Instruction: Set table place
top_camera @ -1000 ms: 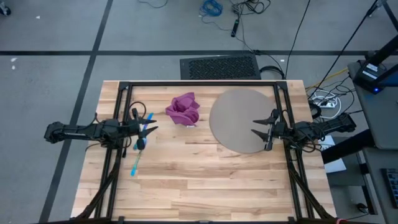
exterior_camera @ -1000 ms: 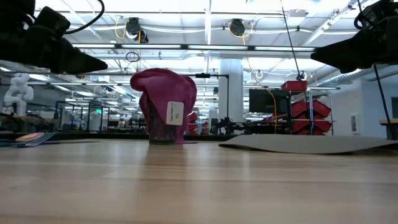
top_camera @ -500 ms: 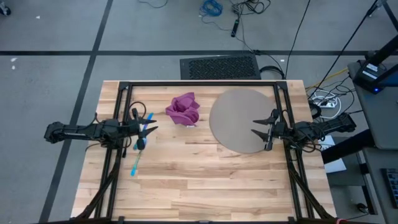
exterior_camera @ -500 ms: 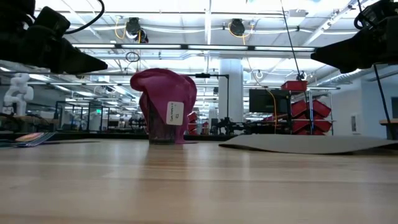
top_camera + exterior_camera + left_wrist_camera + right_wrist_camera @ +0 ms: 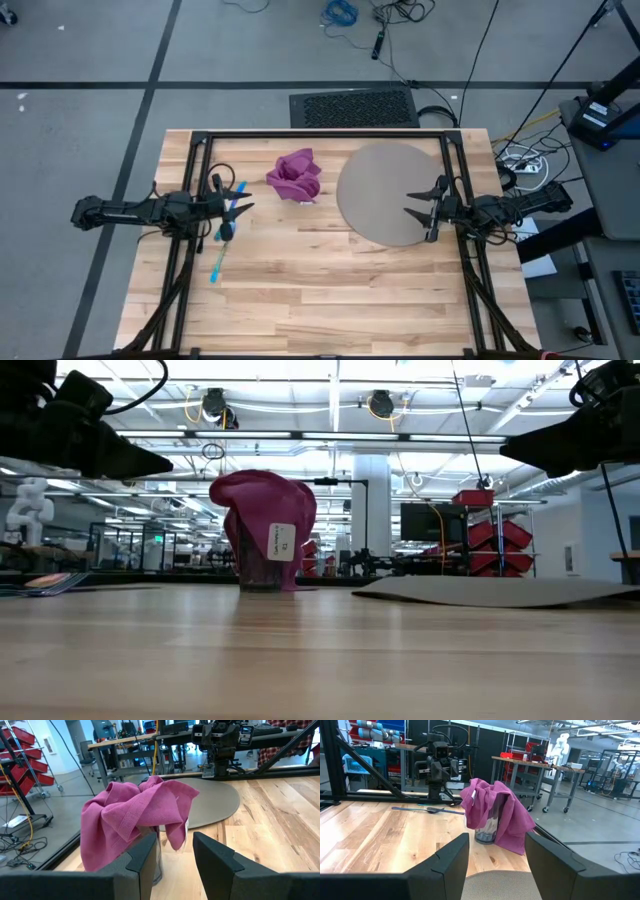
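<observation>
Looking down on the desk, a light-wood plank top on a black frame, and it carries little. A round grey-tan mat lies toward the right and far side. Just left of it stands a clear glass with a purple napkin draped over it, a small white label showing on the cloth in the low view. Over on the left lies the blue cutlery, several thin pieces in a loose line running from far to near, and how many cannot be told.

The left fingers hang over the far end of that cutlery, apart, empty, pointing toward the napkin. Nothing stands between them and the covered glass; from the left wrist view the napkin fills the space just ahead of the two dark tips.

The right fingers hover above the mat's right half, partly open, gripping nothing, aimed across the mat at the glass. The mat lies flat under them, and from the right wrist view its far edge shows between the tips.

Beyond the desk there are workbenches, red bins and cables on the floor.
</observation>
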